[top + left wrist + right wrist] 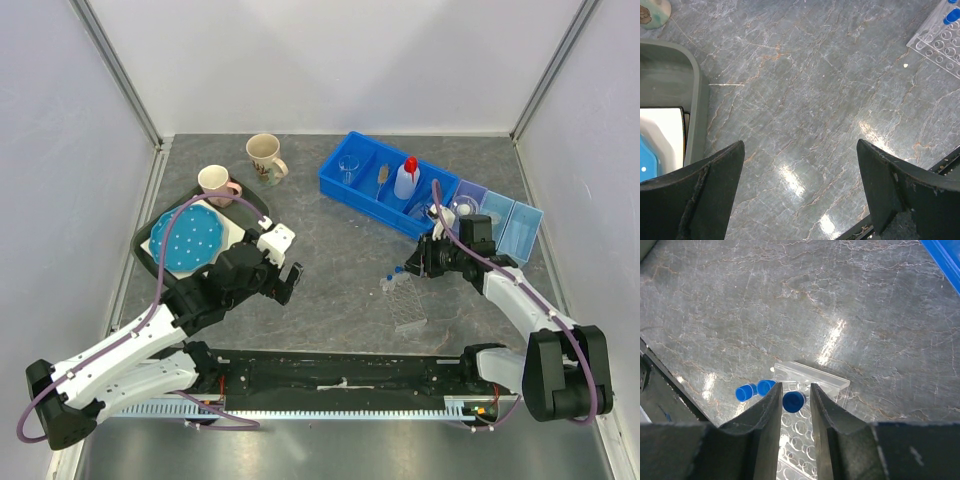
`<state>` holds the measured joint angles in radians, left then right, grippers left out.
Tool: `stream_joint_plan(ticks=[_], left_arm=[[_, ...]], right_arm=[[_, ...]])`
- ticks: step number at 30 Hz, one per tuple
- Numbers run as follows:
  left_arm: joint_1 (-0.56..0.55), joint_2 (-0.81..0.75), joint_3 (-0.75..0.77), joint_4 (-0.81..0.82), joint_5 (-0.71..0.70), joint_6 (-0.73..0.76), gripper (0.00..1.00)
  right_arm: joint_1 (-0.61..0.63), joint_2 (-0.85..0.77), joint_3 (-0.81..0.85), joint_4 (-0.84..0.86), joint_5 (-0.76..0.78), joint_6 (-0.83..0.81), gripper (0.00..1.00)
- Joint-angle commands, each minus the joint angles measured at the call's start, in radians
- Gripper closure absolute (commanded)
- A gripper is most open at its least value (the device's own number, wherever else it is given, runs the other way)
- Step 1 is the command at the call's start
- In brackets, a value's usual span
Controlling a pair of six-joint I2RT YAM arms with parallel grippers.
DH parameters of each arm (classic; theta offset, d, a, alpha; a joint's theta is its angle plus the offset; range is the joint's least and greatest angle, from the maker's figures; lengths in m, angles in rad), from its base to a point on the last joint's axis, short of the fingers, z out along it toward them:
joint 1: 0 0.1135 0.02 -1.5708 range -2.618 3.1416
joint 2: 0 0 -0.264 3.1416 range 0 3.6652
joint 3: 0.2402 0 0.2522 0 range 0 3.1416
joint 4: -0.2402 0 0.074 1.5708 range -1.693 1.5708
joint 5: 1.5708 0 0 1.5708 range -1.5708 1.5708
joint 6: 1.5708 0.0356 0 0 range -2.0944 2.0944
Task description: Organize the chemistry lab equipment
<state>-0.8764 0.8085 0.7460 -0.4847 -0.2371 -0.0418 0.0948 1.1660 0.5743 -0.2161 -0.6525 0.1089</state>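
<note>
My right gripper (795, 387) hangs over the far end of the clear tube rack (812, 375). A blue-capped tube (793, 401) stands in the rack between the jaws, which are slightly apart with a gap on its right side. Two more blue-capped tubes (744, 392) stand at the rack's left edge. From above, the rack (408, 300) lies mid-table with the right gripper (415, 268) over its far end. My left gripper (800, 145) is wide open over bare table, holding nothing. The white squeeze bottle (406, 178), a small beaker (348, 168) and the thin brush (383, 178) sit in the blue bin (335, 185).
A light blue divided tray (520, 232) adjoins the bin on the right. A beige mug (264, 158) and a pink mug (216, 183) stand at the back left. The blue dotted plate (190, 238) lies in a grey tray (143, 252) beside the left arm.
</note>
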Motion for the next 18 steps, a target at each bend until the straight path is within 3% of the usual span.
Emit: stream_joint_plan(ticks=[1,18], left_arm=[[0.002,0.001,0.001,0.014,-0.010,0.029,0.01],[0.004,0.001,0.000,0.014,-0.011,0.029,0.01]], right_arm=[[0.016,-0.025,-0.002,0.043,0.004,-0.006,0.64],[0.023,-0.083,0.007,0.029,-0.035,-0.026,0.56]])
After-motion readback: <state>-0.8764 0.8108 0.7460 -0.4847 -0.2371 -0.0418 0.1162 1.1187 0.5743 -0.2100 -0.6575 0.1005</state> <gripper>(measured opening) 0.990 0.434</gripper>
